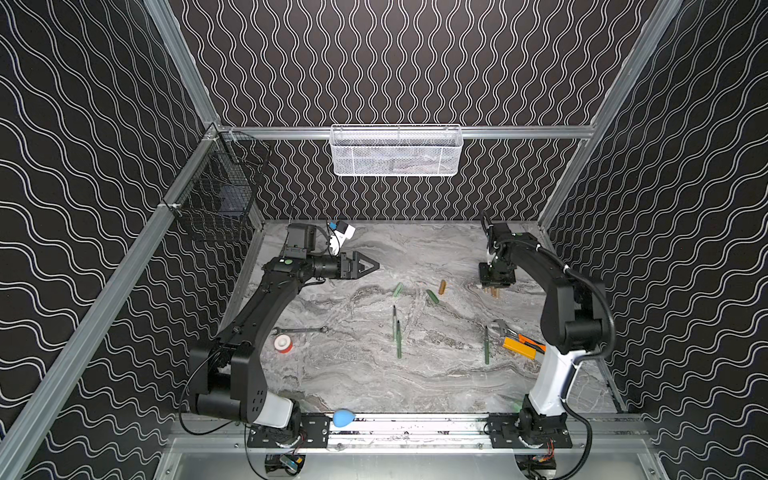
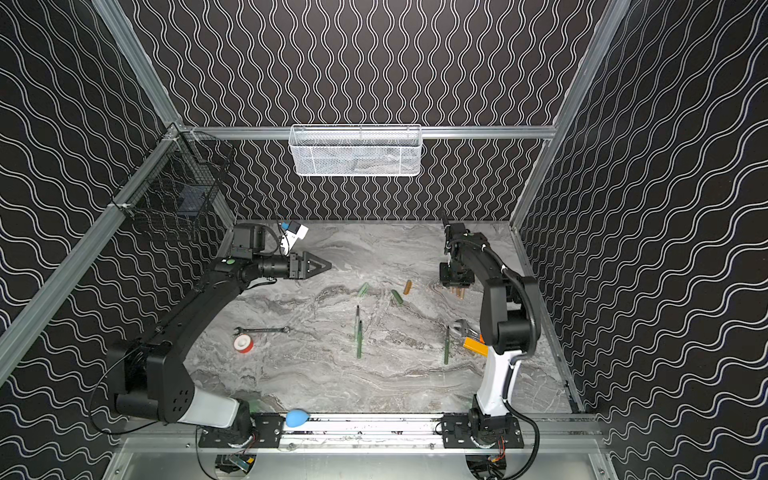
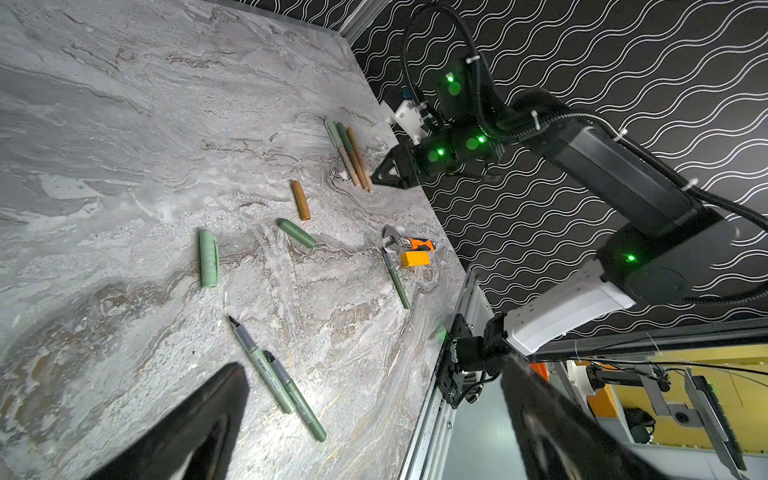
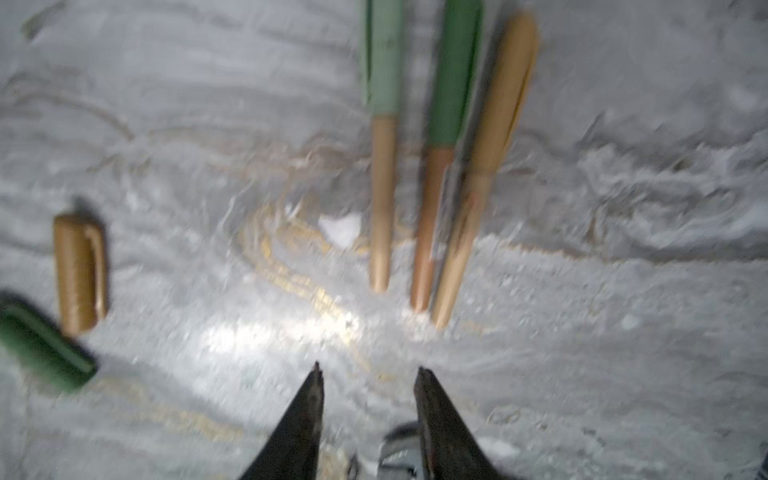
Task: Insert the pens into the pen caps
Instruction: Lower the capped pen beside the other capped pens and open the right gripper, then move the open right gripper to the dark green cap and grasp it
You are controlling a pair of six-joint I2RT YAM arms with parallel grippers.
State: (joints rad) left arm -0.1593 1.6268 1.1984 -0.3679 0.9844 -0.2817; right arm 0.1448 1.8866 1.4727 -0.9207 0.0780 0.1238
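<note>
Item 1, right jaws: parted a little, gripping nothing, low over the grey marble counter (image 1: 374,374). Their tips sit just short of the butt ends of the row of 3 capped pens (image 4: 440,166).

Item 2, the row: tan and orange-tan barrels lying flat, side by side. Caps are pale green, dark green and tan.

Step, judged: clear away from the row, then fetch the next pen-and-cap pair. Lift straight off with the jaws apart, since round barrels would likely roll at a nudge.

Item 3, loose caps, 3:
- orange-tan clip cap (image 1: 442,286), nearest the row
- dark green cap (image 1: 432,296), just beyond it
- pale green cap (image 1: 398,289), farther off

Item 4, uncapped pens, 3:
- dark green pen (image 1: 486,345), nearer the arm bases than the row, beside the yellow-orange utility knife (image 1: 519,348)
- 2 green pens (image 1: 399,338), lying against each other, well apart from the row

Capping advice: grip the barrel mid-length, hold the cap in the other jaws with its mouth facing the tip, and line up the axes before pushing.

Item 5, left jaws: wide open, empty, raised, well apart from the row.

Containers:
- white mesh basket (image 1: 395,151) on the rail behind the row, contents greyish and indistinct
- black wire basket (image 1: 216,187) on the side rail, far from the row, holding 1 dark bluish block (image 1: 228,199)
</note>
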